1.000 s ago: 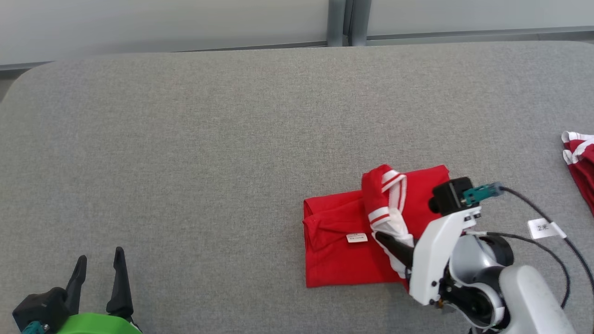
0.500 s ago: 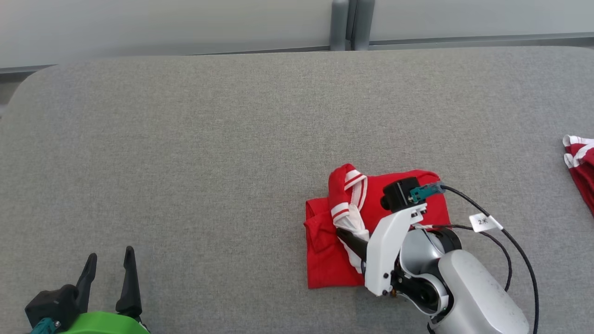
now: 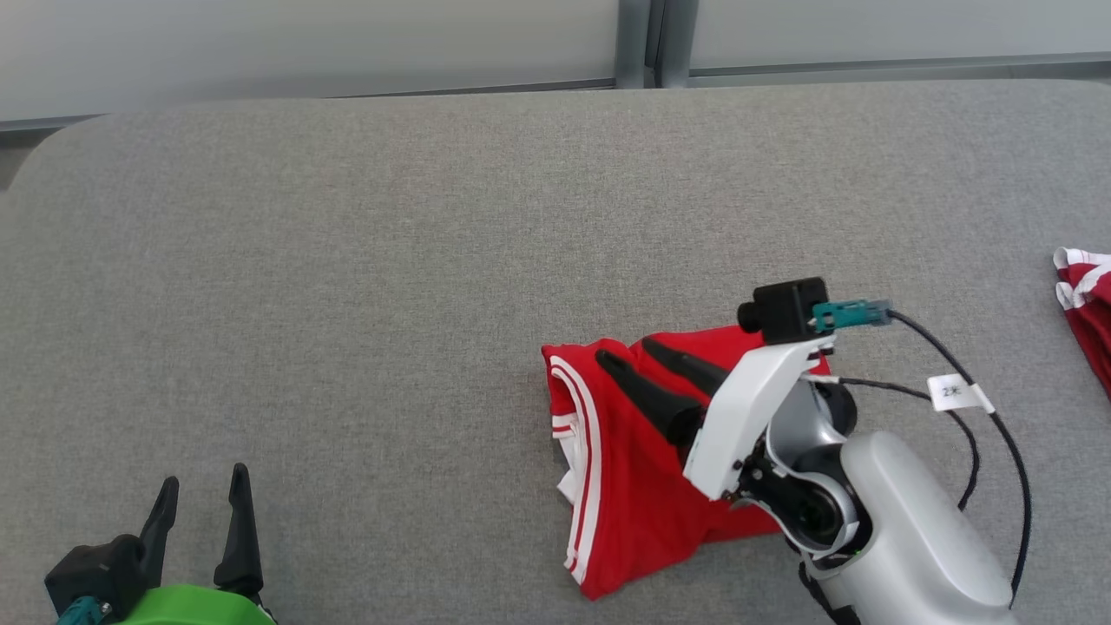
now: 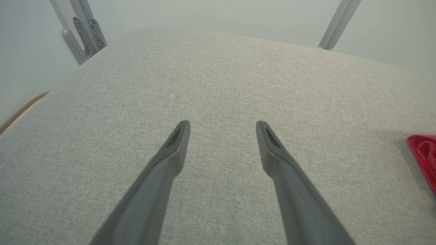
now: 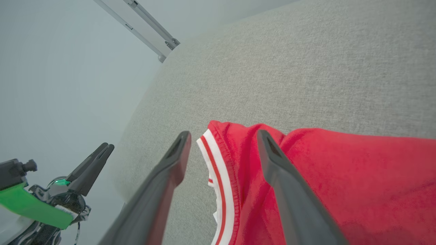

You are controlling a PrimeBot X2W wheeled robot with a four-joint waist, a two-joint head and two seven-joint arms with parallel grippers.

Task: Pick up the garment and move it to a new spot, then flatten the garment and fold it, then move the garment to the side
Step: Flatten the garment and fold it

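I see a red garment (image 3: 634, 486) lying on the grey table (image 3: 347, 260), right of centre and near the front edge. It has white and red striped trim down its left side. My right arm covers the garment's right part, so I cannot tell how far it reaches there or how neatly it is folded.

The right gripper (image 3: 627, 349) sits over the garment's upper left corner with its fingers spread wide and nothing between them. In the right wrist view the trim shows in the gap between the fingers.

The left gripper (image 3: 204, 476) is at the lower left, well apart from the garment. It is also spread wide and empty, and its base is cut off by the bottom edge.

A second red cloth (image 3: 1085, 304) with white trim is cut off at the right edge.

A white tag (image 3: 952, 392) hangs on the right arm's cable (image 3: 998, 425). Its mark starts with what looks like "2", and the rest is too small to read.
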